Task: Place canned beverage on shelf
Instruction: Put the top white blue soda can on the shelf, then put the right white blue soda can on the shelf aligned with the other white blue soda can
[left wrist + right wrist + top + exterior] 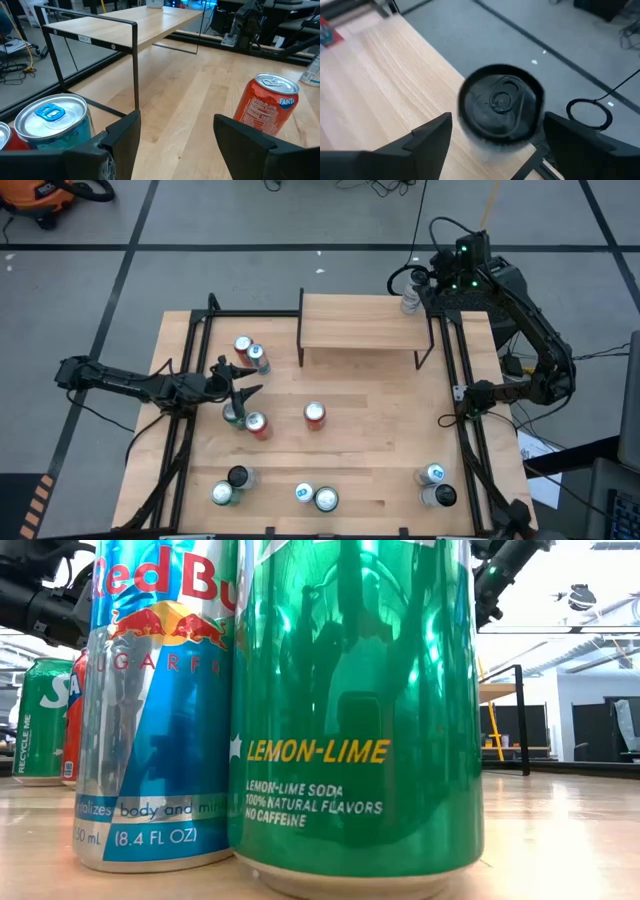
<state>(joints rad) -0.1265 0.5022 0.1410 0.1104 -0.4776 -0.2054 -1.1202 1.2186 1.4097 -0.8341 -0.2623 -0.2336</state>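
In the low view, a green lemon-lime can and a blue Red Bull can stood so close to the lens that their tops were cut off, and together they hid most of the desk behind them. Only one end of the shelf showed past them. In the right wrist view, the dark-topped can was blurred, its label unreadable. In the left wrist view, the blue-tabbed can was partly hidden by the left end effector.

Bright even light, can perhaps blurred
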